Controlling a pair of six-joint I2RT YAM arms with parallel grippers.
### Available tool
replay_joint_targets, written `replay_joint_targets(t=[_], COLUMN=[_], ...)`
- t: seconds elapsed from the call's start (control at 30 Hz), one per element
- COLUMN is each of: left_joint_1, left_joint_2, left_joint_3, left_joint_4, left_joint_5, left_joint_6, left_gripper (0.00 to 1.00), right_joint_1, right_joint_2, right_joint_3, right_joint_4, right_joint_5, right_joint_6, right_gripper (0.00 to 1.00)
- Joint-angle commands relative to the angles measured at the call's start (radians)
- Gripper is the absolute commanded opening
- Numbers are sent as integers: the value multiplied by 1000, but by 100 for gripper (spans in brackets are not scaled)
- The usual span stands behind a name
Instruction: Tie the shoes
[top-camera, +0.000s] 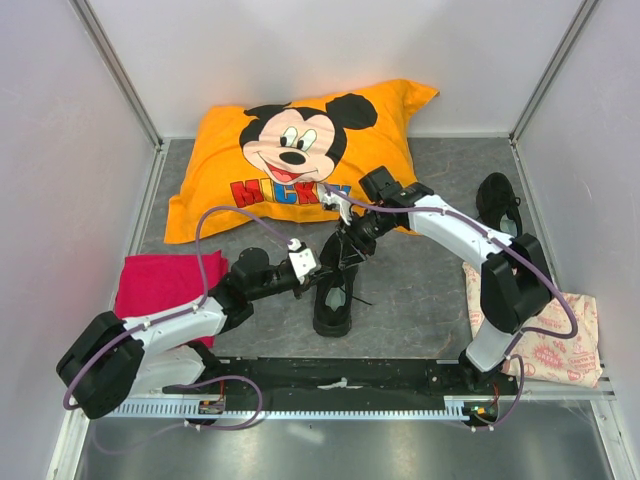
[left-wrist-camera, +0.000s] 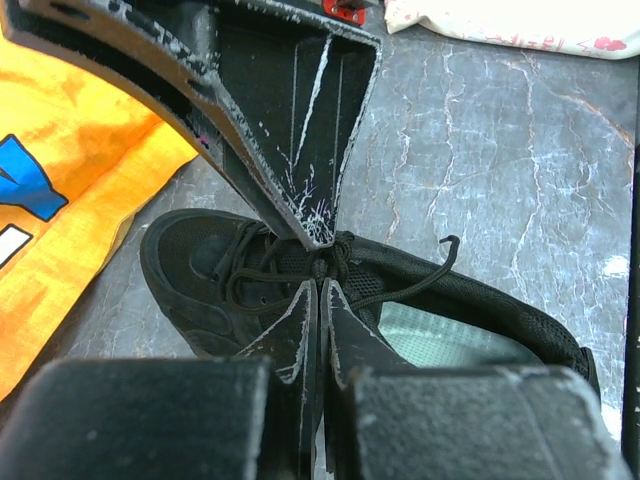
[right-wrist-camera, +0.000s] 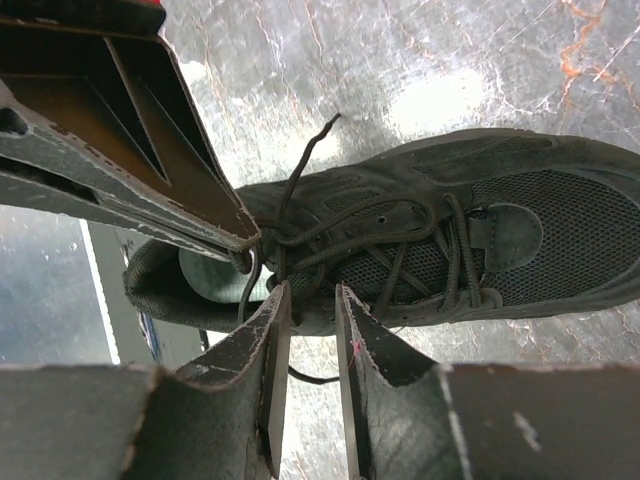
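Note:
One black shoe (top-camera: 333, 300) lies mid-table, toe toward the pillow; it also shows in the left wrist view (left-wrist-camera: 190, 290) and the right wrist view (right-wrist-camera: 540, 230), with its pale insole (left-wrist-camera: 440, 335) visible. My left gripper (left-wrist-camera: 322, 283) is shut on the thin black lace (left-wrist-camera: 250, 275) at the crossing over the tongue; from above it sits at the shoe's top (top-camera: 327, 263). My right gripper (right-wrist-camera: 313, 292) is narrowly open, tips right at the laces (right-wrist-camera: 400, 240) opposite the left one, holding nothing visible (top-camera: 350, 240). The second shoe (top-camera: 497, 200) stands far right.
An orange Mickey pillow (top-camera: 290, 150) lies behind the shoe, close to the right arm. A red cloth (top-camera: 165, 280) lies at the left. A white patterned bag (top-camera: 560, 335) lies at the right front. Grey walls enclose the table.

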Motion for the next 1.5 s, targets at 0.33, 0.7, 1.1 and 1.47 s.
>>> replay_joint_targets(t=[0.33,0.7,1.1,1.47], left_joint_1=[-1,-1,-1,-1], left_joint_2=[18,9,21,76], left_joint_3=[28,20,38,87], left_joint_4=[24,24,13,-29], left_joint_5=[8,7,27,5], left_joint_6=[51,52,60,61], left_gripper=[2,2,2,1], right_joint_1=[39,50,-5,-19], right_joint_2=[50,56,-17,-57], right_joint_3=[95,127,76,33], right_joint_4=[-146,-155,-49,1], right_joint_5=[-3,30,-20,-65], right_joint_6=[-127,-137,-28,-3], right_gripper=[27,0,0,0])
